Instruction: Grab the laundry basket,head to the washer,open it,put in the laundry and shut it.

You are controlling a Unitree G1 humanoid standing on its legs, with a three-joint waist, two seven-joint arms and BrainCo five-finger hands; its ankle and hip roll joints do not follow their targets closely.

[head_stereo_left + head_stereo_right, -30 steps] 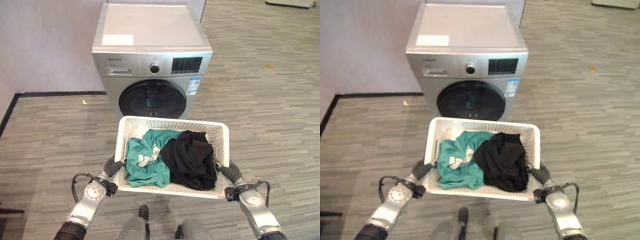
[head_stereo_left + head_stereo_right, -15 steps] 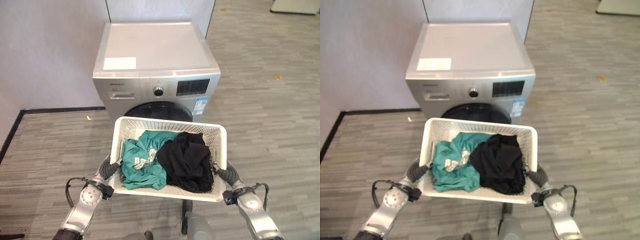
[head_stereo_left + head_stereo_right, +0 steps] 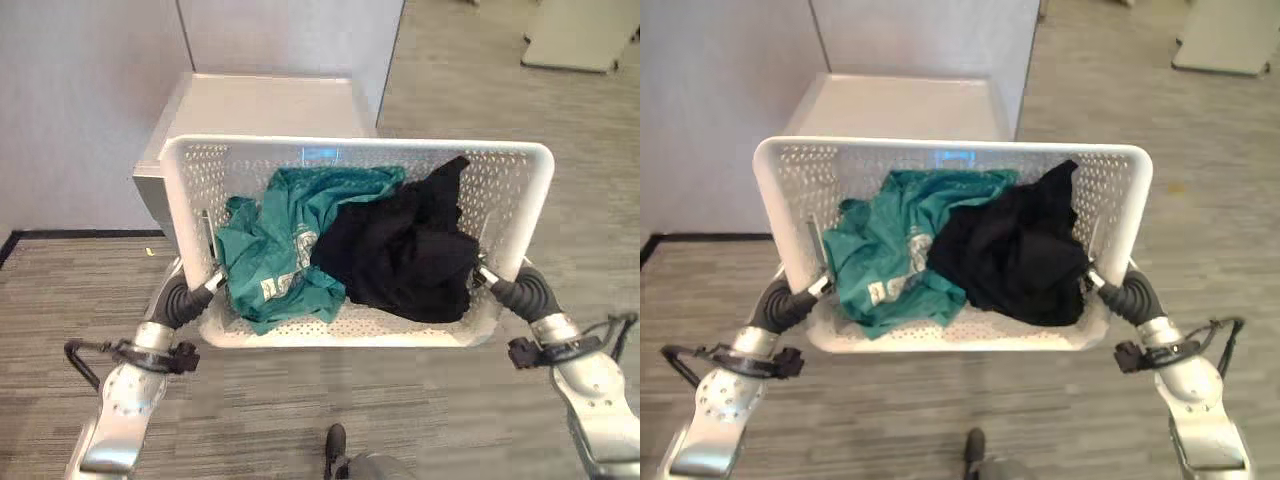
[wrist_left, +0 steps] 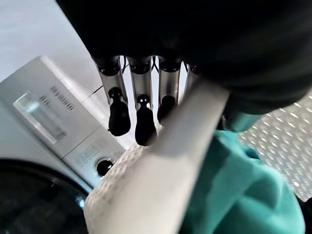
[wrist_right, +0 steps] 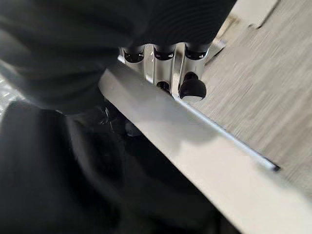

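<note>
I hold a white perforated laundry basket (image 3: 350, 148) high, its rim tipped toward me. A teal garment (image 3: 285, 245) lies in its left half and a black garment (image 3: 410, 250) in its right. My left hand (image 3: 188, 298) grips the basket's left side, its fingers (image 4: 139, 114) curled over the rim (image 4: 161, 161). On the opposite side my right hand (image 3: 520, 292) clamps the rim (image 5: 195, 146) with curled fingers (image 5: 191, 87). The silver washer (image 3: 262, 100) stands right behind the basket; its control panel (image 4: 53, 122) and shut dark door (image 4: 29, 200) show past my left hand.
A grey wall (image 3: 80, 90) runs behind and left of the washer, with a black skirting (image 3: 70, 234) at floor level. Grey plank floor (image 3: 470, 80) stretches to the right. A pale flat object (image 3: 572, 42) lies on the floor far off at the right.
The view has closed in on the washer. The basket has risen and tipped toward me, and it now covers the washer's front. Both hands keep their hold.
</note>
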